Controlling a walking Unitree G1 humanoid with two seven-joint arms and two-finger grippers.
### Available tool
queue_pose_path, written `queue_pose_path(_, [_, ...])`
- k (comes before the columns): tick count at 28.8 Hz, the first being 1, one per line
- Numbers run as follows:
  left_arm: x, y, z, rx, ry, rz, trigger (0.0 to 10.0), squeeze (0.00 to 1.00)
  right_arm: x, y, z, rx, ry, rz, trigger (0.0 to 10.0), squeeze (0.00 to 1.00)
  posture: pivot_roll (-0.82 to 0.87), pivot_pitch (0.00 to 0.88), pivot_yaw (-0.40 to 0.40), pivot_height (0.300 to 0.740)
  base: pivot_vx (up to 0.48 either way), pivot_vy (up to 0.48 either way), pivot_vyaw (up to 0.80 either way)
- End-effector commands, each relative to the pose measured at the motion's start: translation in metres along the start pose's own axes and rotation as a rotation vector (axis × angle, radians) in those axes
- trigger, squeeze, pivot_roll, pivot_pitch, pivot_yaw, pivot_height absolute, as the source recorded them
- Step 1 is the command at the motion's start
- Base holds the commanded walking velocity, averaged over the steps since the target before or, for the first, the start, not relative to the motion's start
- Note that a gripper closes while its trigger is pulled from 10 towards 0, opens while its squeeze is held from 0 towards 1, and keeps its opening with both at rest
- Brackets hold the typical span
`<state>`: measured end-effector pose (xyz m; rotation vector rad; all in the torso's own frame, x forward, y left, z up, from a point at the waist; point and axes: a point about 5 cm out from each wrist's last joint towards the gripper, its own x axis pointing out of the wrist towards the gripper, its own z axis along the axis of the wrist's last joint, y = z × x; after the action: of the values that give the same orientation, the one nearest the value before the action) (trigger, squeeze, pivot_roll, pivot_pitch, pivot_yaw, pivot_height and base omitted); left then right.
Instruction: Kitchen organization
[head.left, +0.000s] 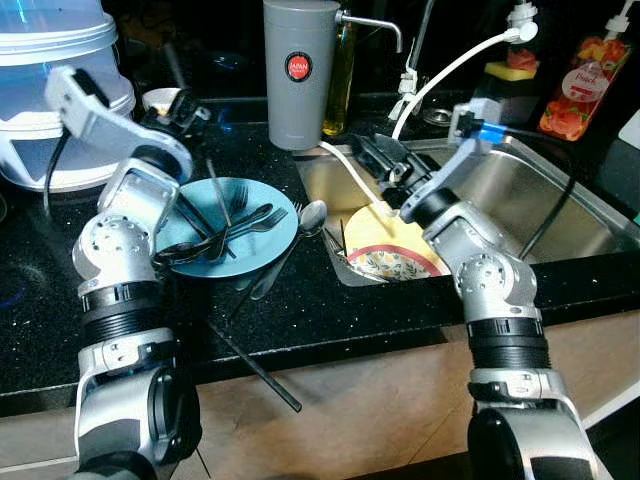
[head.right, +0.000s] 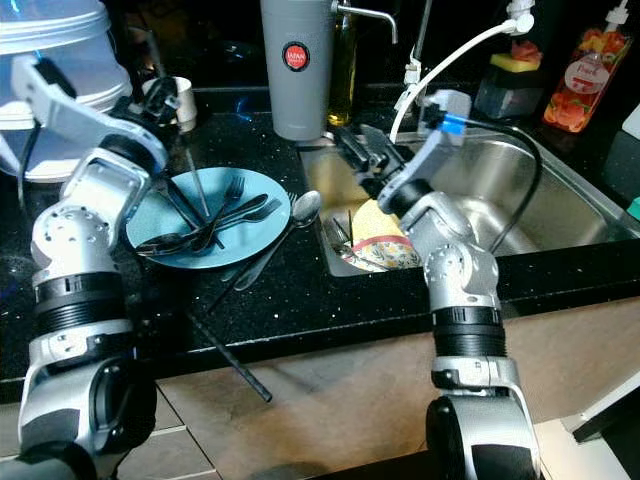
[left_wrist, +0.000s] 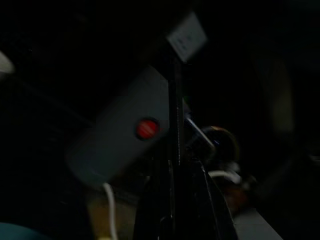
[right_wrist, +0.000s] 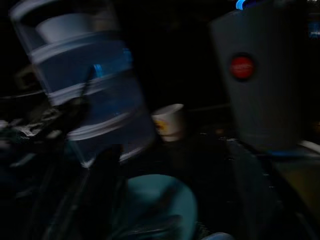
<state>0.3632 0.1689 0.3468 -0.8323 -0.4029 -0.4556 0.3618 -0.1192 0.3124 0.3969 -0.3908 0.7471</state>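
Observation:
A teal plate (head.left: 268, 250) on the black counter holds several black forks and spoons (head.left: 225, 240). My left gripper (head.left: 186, 115) hovers above the plate's far side, shut on a thin black utensil (head.right: 196, 185) whose lower end reaches the plate. In the left wrist view that utensil (left_wrist: 174, 115) runs straight out from between the fingers. My right gripper (head.left: 378, 152) hangs open over the sink's left end, above a yellow patterned plate (head.left: 395, 250) lying in the sink (head.left: 560, 200). A silver spoon (head.left: 312, 215) rests between the teal plate and the sink.
A black chopstick (head.left: 255, 370) juts over the counter's front edge. A grey thermos (head.left: 300, 70), an oil bottle (head.left: 342, 70) and a small cup (head.left: 160, 98) stand at the back. A white container (head.left: 60, 70) stands far left, a white hose (head.left: 450, 70) and soap bottle (head.left: 580, 85) behind the sink.

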Motion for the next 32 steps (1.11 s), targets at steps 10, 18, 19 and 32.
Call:
queue_pose_path(10, [-0.008,-0.012,-0.008,-0.138,0.064,-0.149,0.0,0.0,-0.003,0.043,-0.007,0.047,0.086,0.275,10.0,0.0,0.06,0.097,0.015,0.74,0.0,0.0,0.0])
queue_pose_path(18, [-0.008,-0.017,-0.004,-0.181,0.043,-0.183,0.0,0.0,-0.007,0.065,-0.022,0.038,0.186,0.399,10.0,0.0,0.06,0.097,0.015,0.74,0.0,0.0,0.0])
queue_pose_path(19, [-0.008,-0.018,-0.005,-0.184,0.048,-0.186,0.0,0.0,-0.006,0.064,-0.026,0.015,0.208,0.38,10.0,0.0,0.06,0.096,0.013,0.74,0.0,0.0,0.0])
queue_pose_path(32, [-0.013,-0.036,-0.027,-0.174,0.134,-0.278,0.0,0.0,0.005,0.059,-0.047,0.027,0.263,0.168,10.0,0.0,0.06,0.089,0.014,0.74,0.0,0.0,0.0])
